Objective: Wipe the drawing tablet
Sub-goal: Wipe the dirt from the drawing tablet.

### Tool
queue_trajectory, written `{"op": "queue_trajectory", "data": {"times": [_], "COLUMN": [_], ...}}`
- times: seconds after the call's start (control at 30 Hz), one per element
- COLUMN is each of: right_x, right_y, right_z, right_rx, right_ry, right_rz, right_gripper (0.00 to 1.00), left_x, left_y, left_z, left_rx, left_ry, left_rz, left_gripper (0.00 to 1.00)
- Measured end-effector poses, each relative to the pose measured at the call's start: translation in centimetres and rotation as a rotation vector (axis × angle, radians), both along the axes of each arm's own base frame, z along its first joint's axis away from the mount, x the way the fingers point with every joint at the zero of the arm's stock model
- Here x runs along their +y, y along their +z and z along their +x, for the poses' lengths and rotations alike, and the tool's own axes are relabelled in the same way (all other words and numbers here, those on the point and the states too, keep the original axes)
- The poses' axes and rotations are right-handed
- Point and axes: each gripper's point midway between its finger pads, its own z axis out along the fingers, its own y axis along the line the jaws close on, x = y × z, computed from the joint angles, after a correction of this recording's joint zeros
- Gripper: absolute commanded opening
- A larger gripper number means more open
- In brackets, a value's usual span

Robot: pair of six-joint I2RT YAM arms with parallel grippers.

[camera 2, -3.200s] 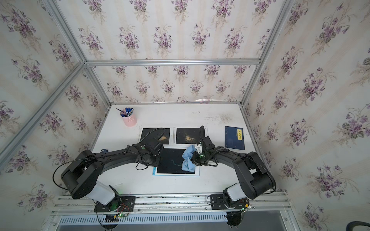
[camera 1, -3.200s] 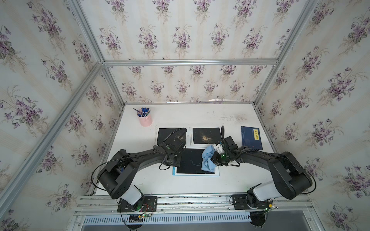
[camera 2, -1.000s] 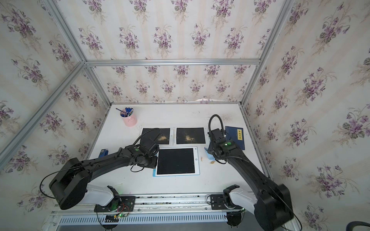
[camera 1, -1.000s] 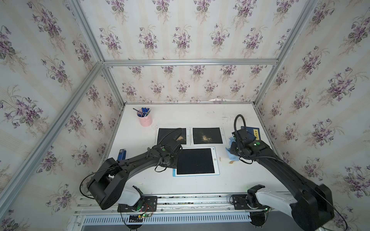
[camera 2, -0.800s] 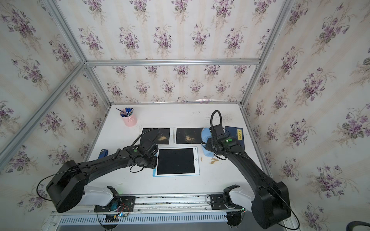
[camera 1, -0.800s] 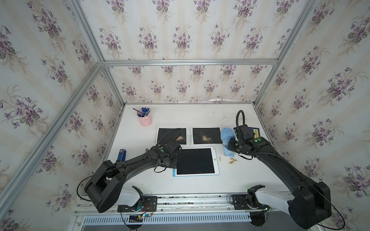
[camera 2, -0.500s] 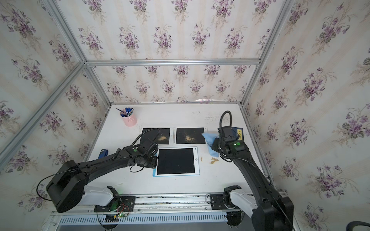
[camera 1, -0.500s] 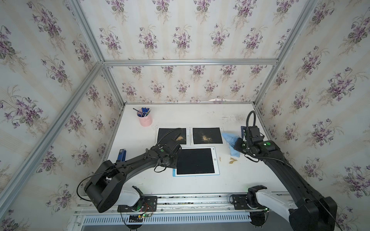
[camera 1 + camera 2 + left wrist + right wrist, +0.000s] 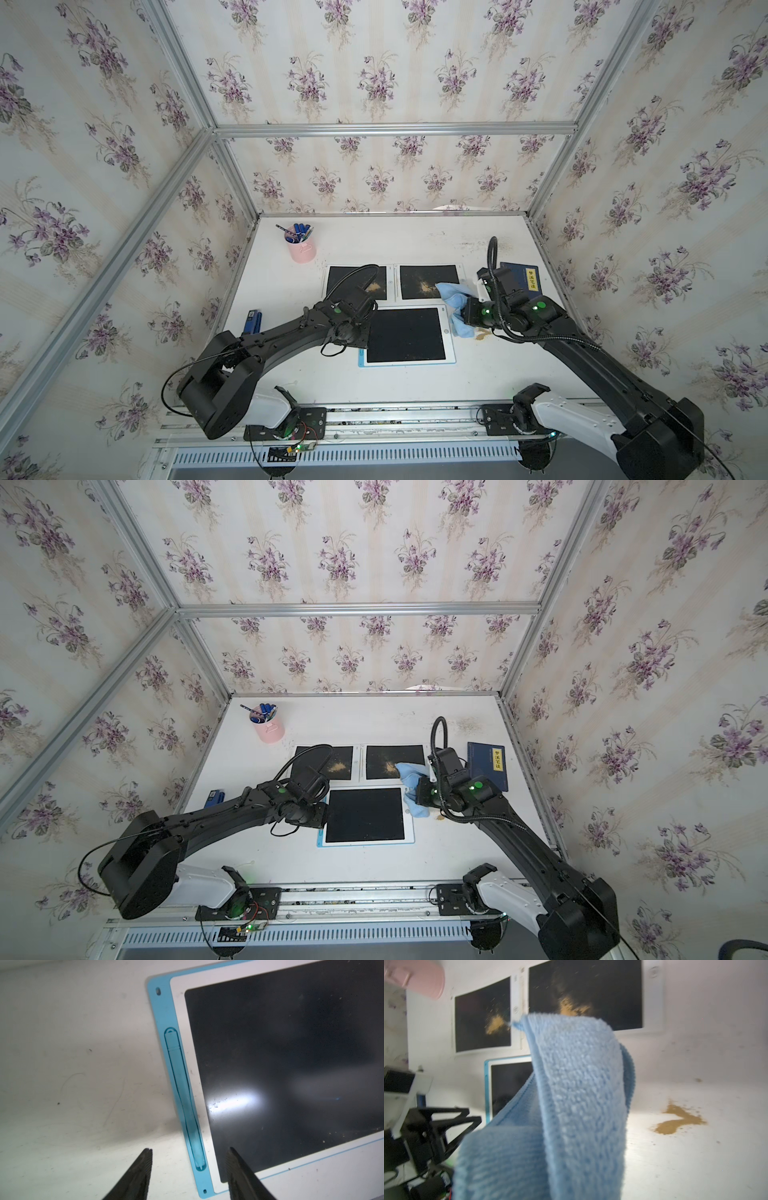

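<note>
Tablet: blue-framed, black-screened drawing tablet (image 9: 406, 336) lay flat on white tabletop (image 9: 415, 386), centre, nearer front edge.
Left: left gripper (image 9: 189, 1149) stood released, jaws astride the tablet's stylus-side rim, judged placed to steady it.
Right: right gripper (image 9: 464, 314) stayed off the screen, clenched on folded blue microfibre cloth (image 9: 577, 1095), just beyond the tablet's right edge.
Residue: brown powder (image 9: 679, 1119) lay on tabletop there.

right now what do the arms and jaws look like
The left arm and right arm are both black with rounded joints, white base links and green wrist lights. A black cable loops over each wrist. The left jaws are black, tapered and ribbed inside.
</note>
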Motion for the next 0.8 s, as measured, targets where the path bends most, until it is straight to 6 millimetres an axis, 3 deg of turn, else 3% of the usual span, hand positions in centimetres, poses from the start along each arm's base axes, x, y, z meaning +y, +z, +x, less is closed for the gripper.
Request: {"op": "queue_trajectory", "data": {"times": [0.17, 0.3, 0.47, 0.63, 0.8], "right_x": [5.1, 8.1, 10.1, 14.0, 15.0], "right_y": [-0.4, -2.3, -4.5, -5.8, -7.7], "right_z": [-2.6, -4.0, -4.9, -5.8, -5.7], "right_rx": [0.086, 0.184, 0.254, 0.297, 0.321], "right_ry": [0.15, 0.189, 0.163, 0.192, 0.156], "right_rz": [0.014, -0.034, -0.063, -0.016, 0.003], "right_gripper": [0.0, 0.0, 0.0, 0.0, 0.0], "left_x": [0.1, 0.1, 0.3, 0.3, 0.3], "left_y": [-0.9, -1.2, -1.2, -1.6, -2.3], "left_z": [-0.1, -0.2, -0.3, -0.2, -0.3], "left_rx": [0.024, 0.028, 0.024, 0.021, 0.035], "left_ry": [0.0, 0.002, 0.005, 0.005, 0.001], "left_rz": [0.018, 0.02, 0.02, 0.02, 0.03], "left_gripper": [0.6, 0.6, 0.6, 0.6, 0.6]}}
